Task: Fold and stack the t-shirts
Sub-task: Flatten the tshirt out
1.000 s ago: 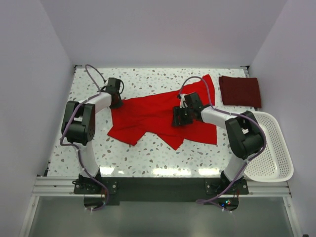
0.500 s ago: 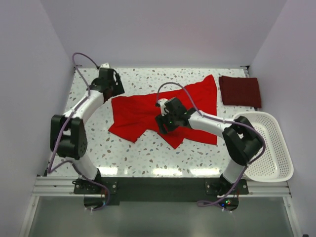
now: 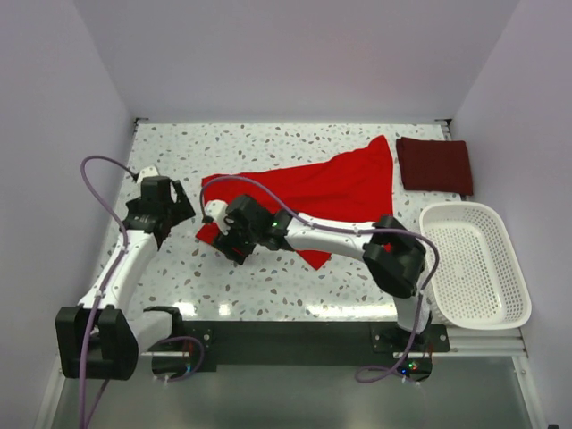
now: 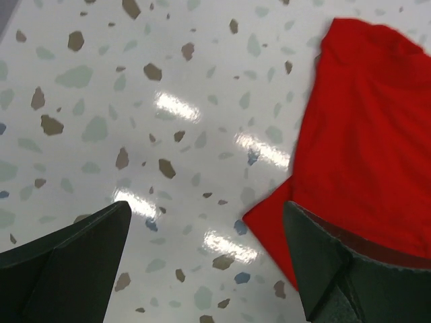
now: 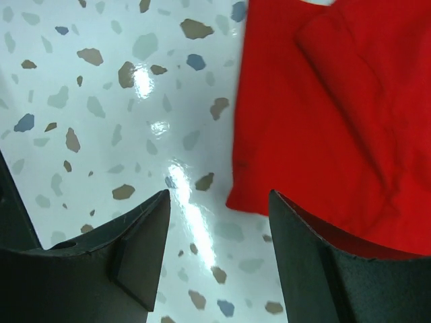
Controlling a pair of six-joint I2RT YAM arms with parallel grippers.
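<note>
Speckled bench (image 3: 268, 143): overhead alone shows the maroon shirt (image 3: 434, 164). Arms outstretched, left gripper (image 4: 205, 205) and right gripper (image 5: 218, 193) are near the red shirt's (image 3: 331, 183) left corner, jaws spread.

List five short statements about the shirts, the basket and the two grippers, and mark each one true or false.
1. The bright red t-shirt lies loosely spread on the table. True.
2. The dark maroon t-shirt is in the white basket. False: it lies folded on the table, beyond the basket at the far right.
3. The left gripper is clamped on the red shirt. False: it is open over bare table, beside the shirt's edge.
4. The right gripper is open and holds nothing. True.
5. The basket stands on the left side of the table. False: it is at the right edge.
</note>
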